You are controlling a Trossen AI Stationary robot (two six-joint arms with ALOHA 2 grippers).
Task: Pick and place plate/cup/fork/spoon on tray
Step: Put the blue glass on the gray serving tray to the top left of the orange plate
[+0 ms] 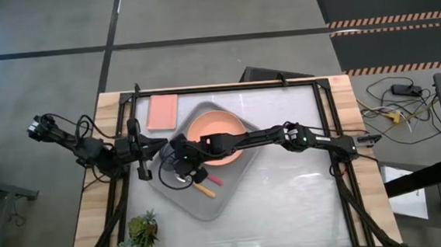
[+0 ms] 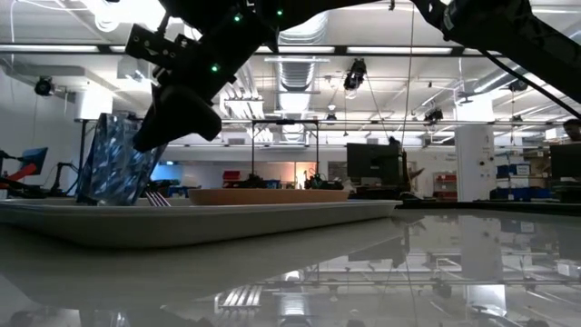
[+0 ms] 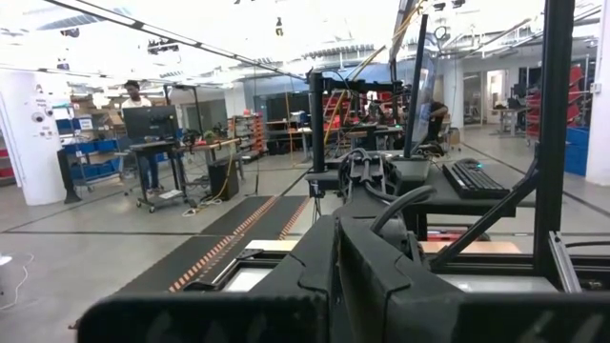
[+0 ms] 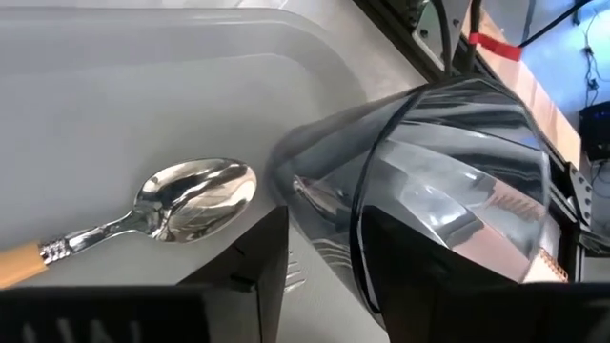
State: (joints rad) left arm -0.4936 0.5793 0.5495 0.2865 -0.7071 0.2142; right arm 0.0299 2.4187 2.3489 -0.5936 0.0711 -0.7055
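Right hand (image 1: pixel 183 166) over the tray's left end, its fingers straddling the cup's rim.

The cup (image 4: pixel 448 181), tilted on the grey tray (image 1: pixel 234 200), looked light, hard and slick, best gripped across its wall. One salmon plate (image 1: pixel 218 139), one spoon (image 4: pixel 181 205) and one fork (image 1: pixel 213 180) lay on the tray too; the cutlery was thin and low, awkward to pinch. The left hand (image 1: pixel 140 166) waited left of the tray; its gripper was shut.

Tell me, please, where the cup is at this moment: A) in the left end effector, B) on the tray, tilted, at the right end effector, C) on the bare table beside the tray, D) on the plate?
B: the cup leans tilted over the tray at the right end effector, beside the spoon.
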